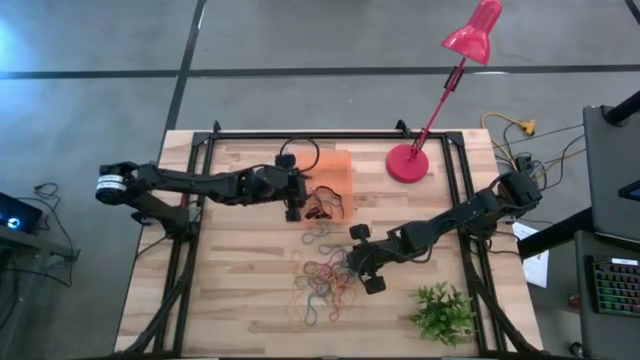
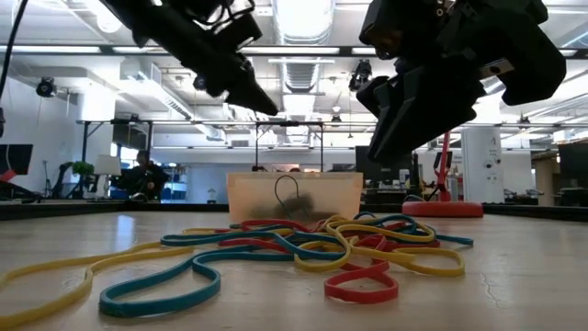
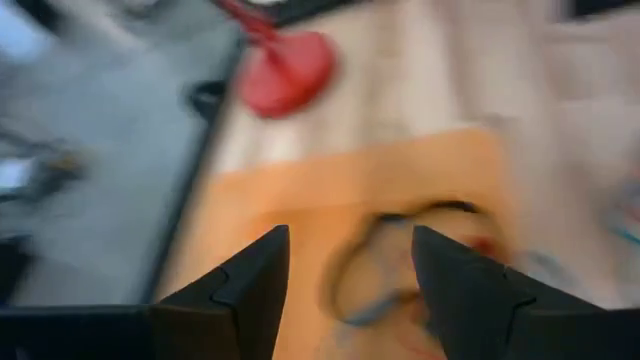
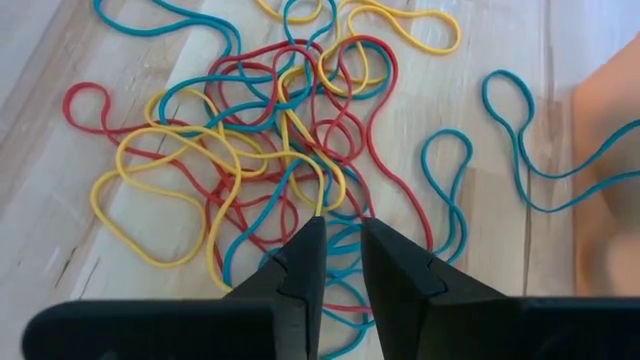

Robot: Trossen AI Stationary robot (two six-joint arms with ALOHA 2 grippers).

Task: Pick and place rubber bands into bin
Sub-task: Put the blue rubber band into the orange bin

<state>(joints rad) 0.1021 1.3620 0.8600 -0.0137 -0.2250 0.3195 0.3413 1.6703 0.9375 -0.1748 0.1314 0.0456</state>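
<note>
We are partway through. In the high view the bin [image 1: 335, 172] sits just above the middle of the frame, left of the red lamp base [image 1: 407, 164], and a dark tangle of bands [image 1: 322, 205] already lies at its lower edge, so some of the work looks done. From this height we cannot tell exactly how many are inside.

Our left gripper [image 1: 294, 203] hangs over the left side of the bin, near that tangle. In the left wrist view its fingers [image 3: 250, 285] stand wide apart with nothing between them, and blurred loops show below them against the orange floor of the bin. We judge this to be a release over the bin.

Most of the job is left. The main heap of rubber bands [image 1: 325, 283] lies on the wooden table [image 1: 230, 280] in the lower middle of the high view, well below the bin, with red, yellow and blue loops knotted together. A few stray blue loops lie between heap and bin.

Our right gripper [image 1: 366, 258] hovers just right of the heap. In the right wrist view its fingers [image 4: 305, 255] stand narrow, a thin gap between them, pointing down at the tangle and holding nothing that we can see.

A small green plant [image 1: 443, 312] sits at the lower right, clear of the work.
</note>
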